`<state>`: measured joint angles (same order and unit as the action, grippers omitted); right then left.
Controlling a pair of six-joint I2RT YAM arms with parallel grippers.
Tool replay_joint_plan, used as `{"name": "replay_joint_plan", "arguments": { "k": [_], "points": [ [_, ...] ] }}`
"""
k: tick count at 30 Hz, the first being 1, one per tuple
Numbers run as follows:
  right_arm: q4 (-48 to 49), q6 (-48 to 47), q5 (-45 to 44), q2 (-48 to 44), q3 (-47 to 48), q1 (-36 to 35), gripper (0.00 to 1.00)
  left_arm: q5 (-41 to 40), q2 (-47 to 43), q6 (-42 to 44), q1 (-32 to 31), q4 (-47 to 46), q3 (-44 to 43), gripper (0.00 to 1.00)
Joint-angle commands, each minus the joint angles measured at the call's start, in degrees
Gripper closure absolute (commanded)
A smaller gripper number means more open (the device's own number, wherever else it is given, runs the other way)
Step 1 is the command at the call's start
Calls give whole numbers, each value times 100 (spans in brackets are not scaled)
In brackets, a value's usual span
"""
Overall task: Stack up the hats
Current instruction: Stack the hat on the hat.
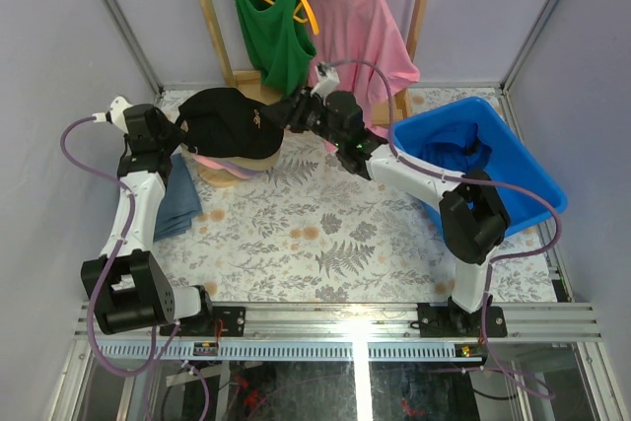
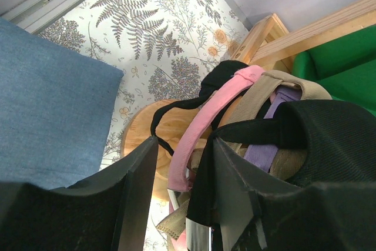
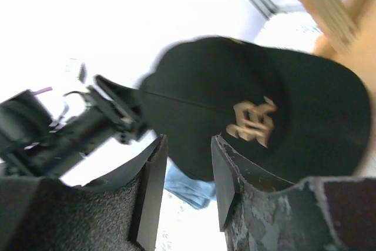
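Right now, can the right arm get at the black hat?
Likely yes. The right end effector is at the edge of the black hat, jaws apart. The hat lies uncovered, and nothing stands between them.

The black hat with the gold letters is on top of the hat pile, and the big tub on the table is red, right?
Not quite. The tub is blue, not red, as the top view shows. The black hat with the gold letters is on top of the hat pile.
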<state>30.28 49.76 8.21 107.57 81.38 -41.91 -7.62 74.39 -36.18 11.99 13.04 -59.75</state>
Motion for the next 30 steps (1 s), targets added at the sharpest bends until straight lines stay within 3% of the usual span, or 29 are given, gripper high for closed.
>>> {"name": "replay_joint_plan", "arguments": {
  "k": [1,18,22,30],
  "points": [
    [-390,-828,245,337,1141,-357,56,402,39,68,-77,-69,80,59],
    [-1918,-2426,-473,2483,4766,-866,51,491,260,381,-271,-273,-55,60],
    [-2165,-2560,-700,2696,4956,-874,51,475,251,402,-308,-293,-48,60],
    [-1866,-2602,-1606,2279,3720,-864,52,219,221,414,-343,-233,33,60]
  ]
}}
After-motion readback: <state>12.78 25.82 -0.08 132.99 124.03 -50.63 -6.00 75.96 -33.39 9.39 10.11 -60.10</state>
